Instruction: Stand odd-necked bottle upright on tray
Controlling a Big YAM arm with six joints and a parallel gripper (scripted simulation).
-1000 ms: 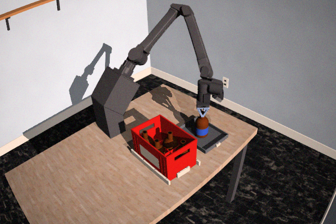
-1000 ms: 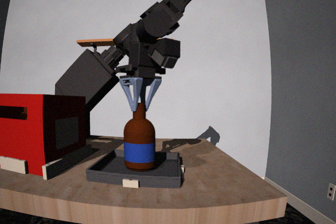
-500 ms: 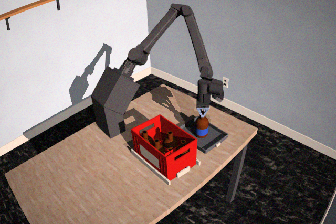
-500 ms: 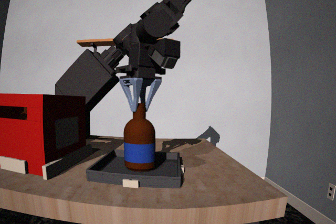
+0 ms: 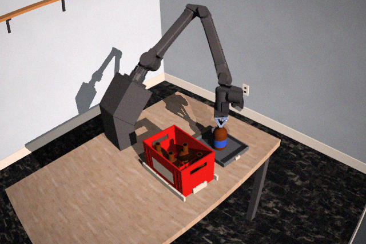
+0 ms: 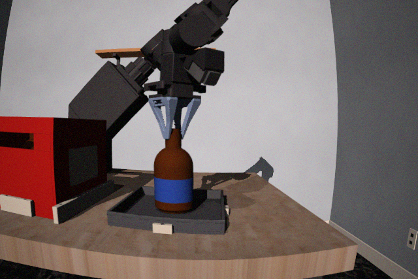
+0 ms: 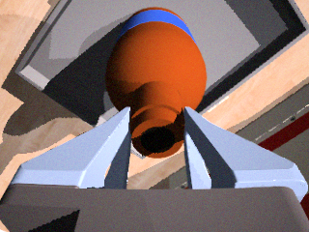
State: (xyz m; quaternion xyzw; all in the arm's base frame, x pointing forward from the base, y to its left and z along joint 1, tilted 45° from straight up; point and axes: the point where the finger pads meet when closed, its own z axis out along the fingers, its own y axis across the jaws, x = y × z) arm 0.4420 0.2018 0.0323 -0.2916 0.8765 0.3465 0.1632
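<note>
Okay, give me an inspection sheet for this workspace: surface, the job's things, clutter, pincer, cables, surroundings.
Surface: light wooden table; pale stop blocks beside the crate and tray.
Job's things: brown bottle with blue band upright inside the grey tray. Red crate beside the tray, with brown bottle necks showing inside; their count is not certain from here.
Clutter: nothing seen.
Pincer: pincer points straight down, shut on the bottle's neck just below the opening.
Cables: nothing seen.
Surroundings: dark arm pedestal on the table's far side, wooden wall shelf, wall socket, dark patterned floor.
</note>
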